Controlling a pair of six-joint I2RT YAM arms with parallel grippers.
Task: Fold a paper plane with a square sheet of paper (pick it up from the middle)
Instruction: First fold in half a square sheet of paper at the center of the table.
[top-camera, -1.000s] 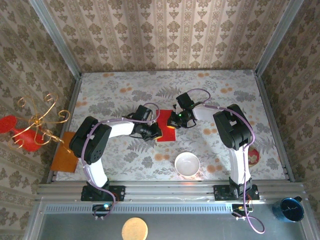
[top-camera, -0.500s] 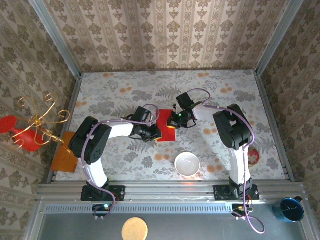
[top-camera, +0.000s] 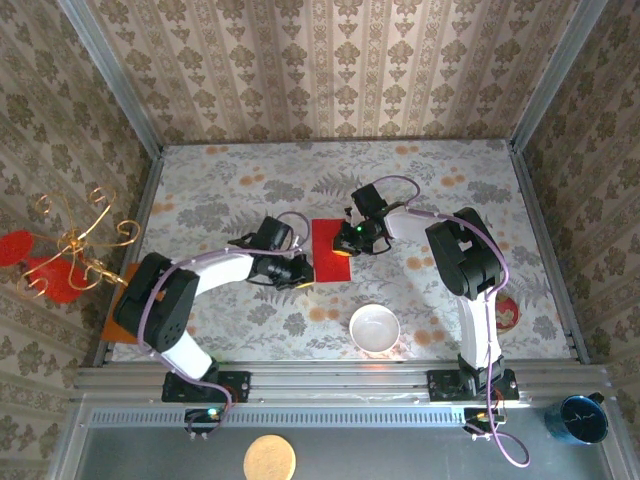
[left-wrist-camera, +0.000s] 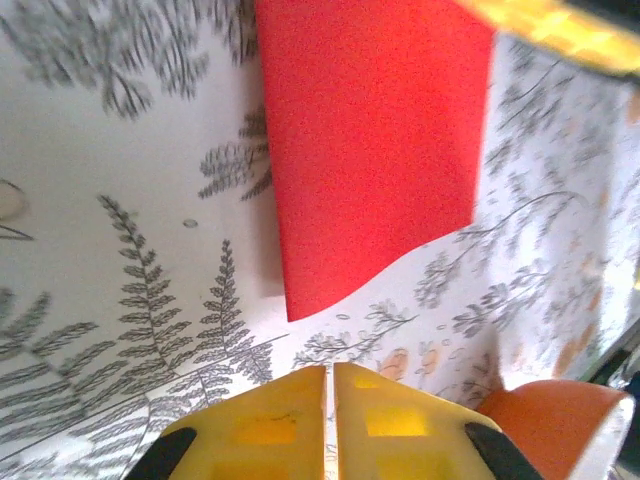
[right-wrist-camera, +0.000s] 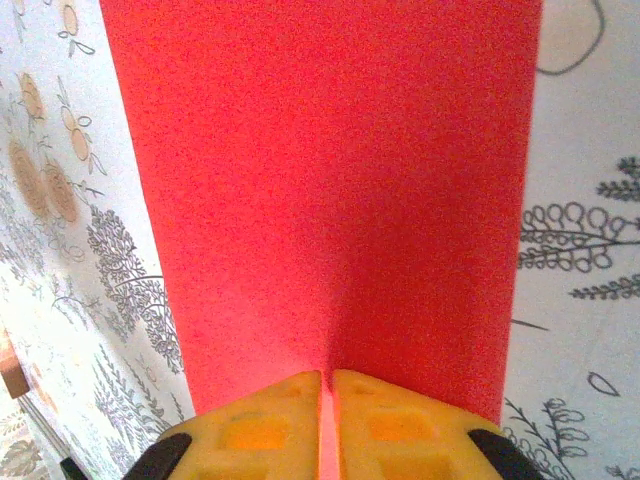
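The square sheet of paper (top-camera: 329, 258) is bright red and lies folded into a narrow upright strip on the flowered table (top-camera: 440, 190). My right gripper (top-camera: 350, 243) sits over the strip. In the right wrist view its jaws (right-wrist-camera: 327, 385) are nearly shut over the paper (right-wrist-camera: 320, 180), which shows through the thin gap. My left gripper (top-camera: 303, 275) is just left of the strip's near corner. In the left wrist view it (left-wrist-camera: 330, 375) is shut on nothing, a little short of the paper (left-wrist-camera: 370, 140), whose near edge curls up.
A white bowl (top-camera: 374, 327) stands near the front, just right of centre. An orange-brown board (top-camera: 128, 312) leans at the left edge beside a red ornament with gold wire curls (top-camera: 60, 260). A small red disc (top-camera: 507, 312) lies at the right. Patterned walls close in three sides.
My left gripper has drawn back to the left, off the red paper, and its arm has swung out. The right gripper stays over the paper.
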